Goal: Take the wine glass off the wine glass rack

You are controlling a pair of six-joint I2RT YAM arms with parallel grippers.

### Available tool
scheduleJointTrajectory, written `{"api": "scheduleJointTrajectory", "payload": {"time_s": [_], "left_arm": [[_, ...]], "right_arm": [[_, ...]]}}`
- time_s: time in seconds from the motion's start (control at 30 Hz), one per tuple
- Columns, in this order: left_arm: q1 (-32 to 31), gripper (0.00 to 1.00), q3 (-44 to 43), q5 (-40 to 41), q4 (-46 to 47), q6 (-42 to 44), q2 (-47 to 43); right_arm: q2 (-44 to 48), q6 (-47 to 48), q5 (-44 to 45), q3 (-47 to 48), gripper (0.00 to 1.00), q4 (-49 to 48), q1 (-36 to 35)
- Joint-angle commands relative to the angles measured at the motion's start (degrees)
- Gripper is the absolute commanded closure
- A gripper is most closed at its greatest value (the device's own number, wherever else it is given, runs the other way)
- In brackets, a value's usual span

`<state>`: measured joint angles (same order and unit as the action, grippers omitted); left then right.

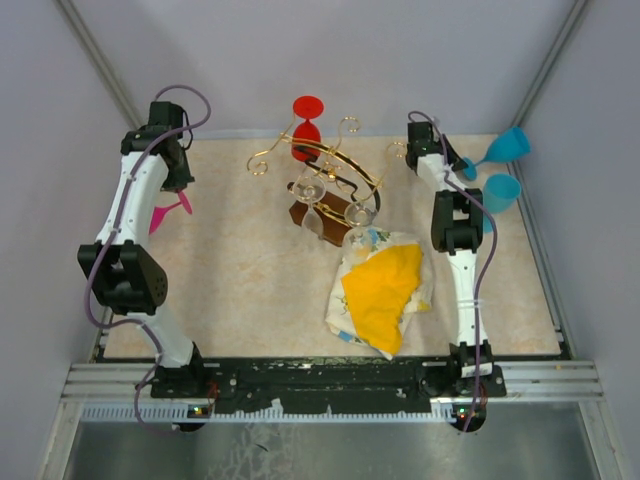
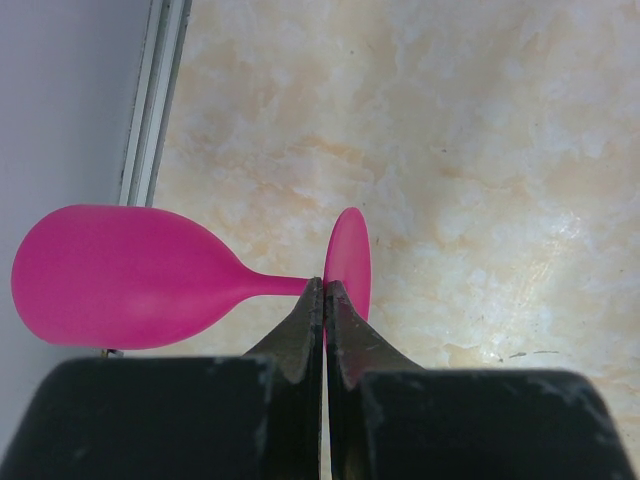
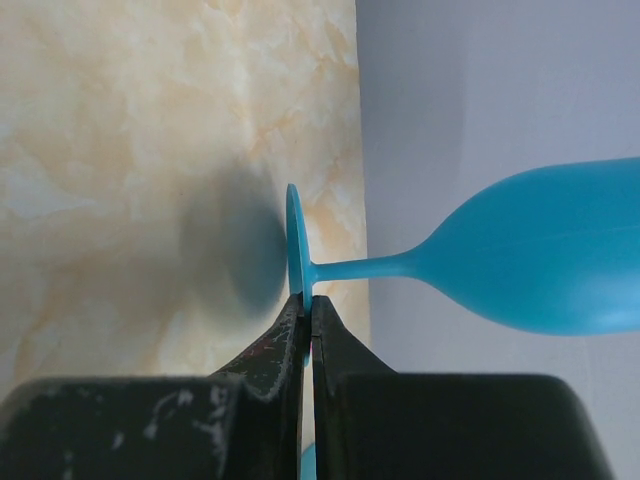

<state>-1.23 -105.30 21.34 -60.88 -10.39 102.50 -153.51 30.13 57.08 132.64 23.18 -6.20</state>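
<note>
The gold wire wine glass rack (image 1: pixel 335 160) stands on its dark brown base (image 1: pixel 300 212) at the table's middle back. A red wine glass (image 1: pixel 307 125) is at its far end, and two clear glasses (image 1: pixel 310 188) hang under its arms. My left gripper (image 2: pixel 324 286) is shut on the foot of a pink wine glass (image 2: pixel 110 275), held sideways over the table's left edge; the glass also shows in the top view (image 1: pixel 168 213). My right gripper (image 3: pixel 306 300) is shut on the foot of a blue wine glass (image 3: pixel 540 250), held sideways past the right edge, seen from above too (image 1: pixel 508 145).
A second blue glass (image 1: pixel 498 192) is beside the right arm, near the right wall. A crumpled yellow and white cloth (image 1: pixel 385 285) lies in front of the rack. Grey walls close in the table on the left, the right and the back.
</note>
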Motion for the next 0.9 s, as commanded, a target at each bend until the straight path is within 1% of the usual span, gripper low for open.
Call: {"api": "scheduleJointTrajectory", "payload": {"time_s": [0.0, 0.2, 0.3, 0.33, 0.37, 0.5, 0.67, 0.87], "left_arm": [[0.30, 1.00, -1.15, -0.75, -0.29, 0.38, 0.11], [0.30, 1.00, -1.05, -0.60, -0.25, 0.44, 0.57], [0.29, 1.00, -0.85, -0.18, -0.28, 0.56, 0.98], [0.30, 1.00, -0.87, 0.04, -0.24, 0.51, 1.08], [0.29, 1.00, -0.80, 0.27, -0.34, 0.54, 1.31], [0.44, 1.00, -0.58, 0.54, -0.47, 0.63, 1.62], [0.58, 1.00, -0.24, 0.97, -0.38, 0.68, 1.74], [0.68, 1.00, -1.36, 2.10, -1.27, 0.81, 3.21]], "right_arm": [[-1.08, 0.35, -1.63, -0.22, 1.00, -0.24, -0.50], [-2.34, 0.93, -2.64, -0.36, 0.96, -0.16, -1.46], [-3.10, 1.00, -3.31, 0.03, 0.90, 0.65, -2.11], [-3.33, 0.80, -3.70, 0.27, 0.82, 1.14, -2.21], [-3.56, 0.29, -4.11, 0.64, 0.78, 1.54, -2.37], [-4.22, -1.60, -6.23, 1.83, 0.67, 3.93, -2.66], [-4.47, -3.55, -7.89, 1.67, 0.63, 5.24, -3.14], [-2.66, -6.09, -11.05, -0.98, 0.58, 5.56, -4.12]]}}
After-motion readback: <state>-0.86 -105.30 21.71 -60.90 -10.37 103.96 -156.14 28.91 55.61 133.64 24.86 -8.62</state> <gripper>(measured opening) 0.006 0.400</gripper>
